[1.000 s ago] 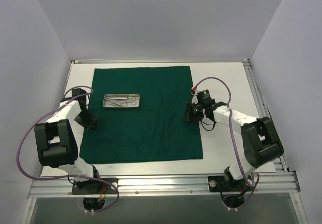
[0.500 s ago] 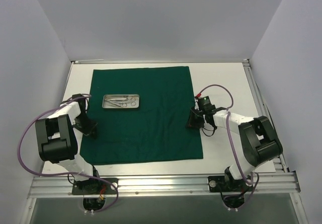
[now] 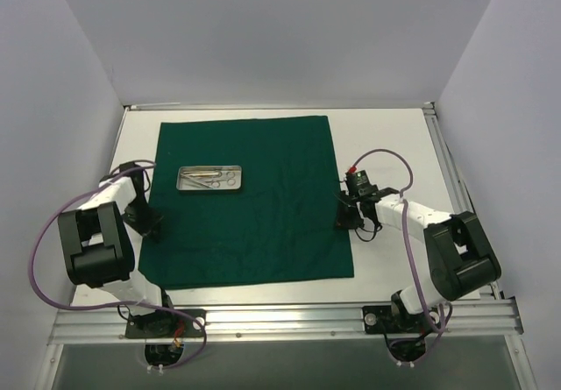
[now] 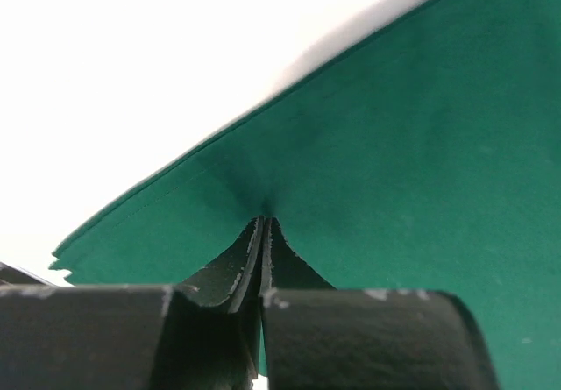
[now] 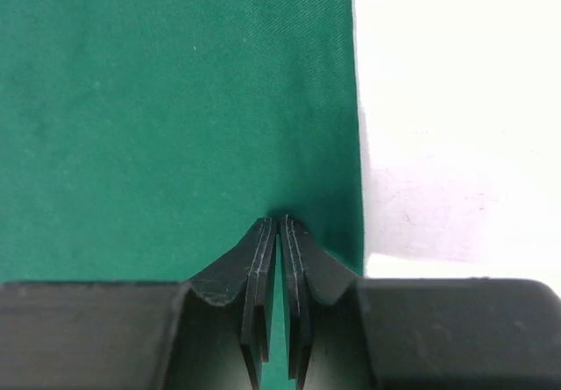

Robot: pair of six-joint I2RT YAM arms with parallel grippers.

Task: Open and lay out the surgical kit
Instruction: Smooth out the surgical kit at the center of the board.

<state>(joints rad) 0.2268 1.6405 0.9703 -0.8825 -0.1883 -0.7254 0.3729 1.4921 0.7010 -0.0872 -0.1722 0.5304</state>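
Wrap: dark green cloth wrap spread flat on the white worktop, toward its left edge.
Tray: small metal tray on the wrap's far-left part, holding slim steel instruments; kinds too small to tell.
Left gripper: left gripper at the wrap's left edge, jaws pressed together, holding nothing.
Right gripper: right gripper at the wrap's right edge, jaws all but closed, nothing between them.
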